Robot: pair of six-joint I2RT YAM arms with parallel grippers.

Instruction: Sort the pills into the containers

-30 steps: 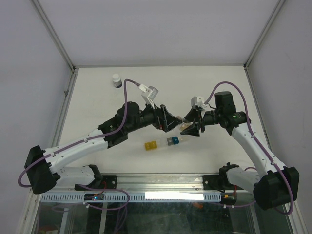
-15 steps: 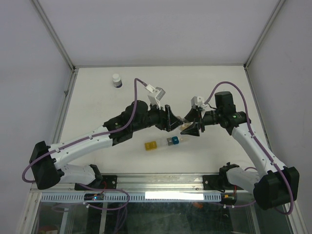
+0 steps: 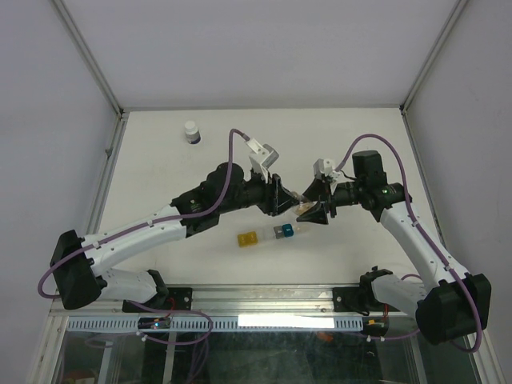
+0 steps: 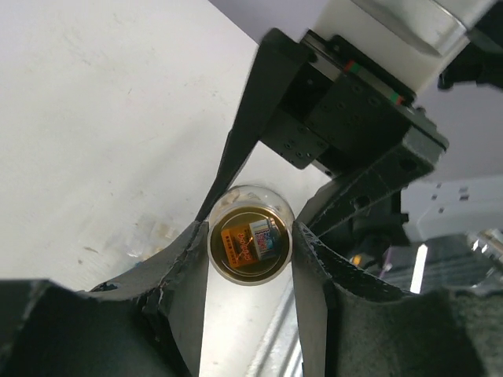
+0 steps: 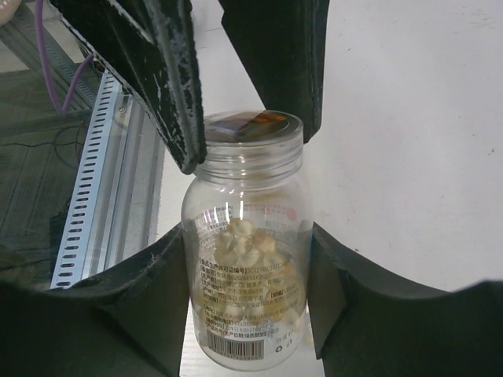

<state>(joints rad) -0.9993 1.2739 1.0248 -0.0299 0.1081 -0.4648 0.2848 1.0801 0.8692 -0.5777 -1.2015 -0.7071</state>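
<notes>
Showing the table (image 3: 160, 152), its edges well apart from the vial (image 5: 245, 322) on every side. The right gripper (image 5: 246, 271) clamps the vial's body and the left gripper (image 4: 250, 236) pinches its cap (image 4: 250, 250). The long axis runs gripper to gripper, cap leftward. The containers (image 3: 268, 234) lie near the vial, on the arm-base side, with the pills (image 5: 244, 239) inside the vial.

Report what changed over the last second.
The left gripper edged right and closed on the cap of the clear pill bottle. The right gripper kept hold of the bottle's body, unmoved. The yellow pillbox cube, the blue pillbox cube and the white-capped bottle stayed put.
</notes>
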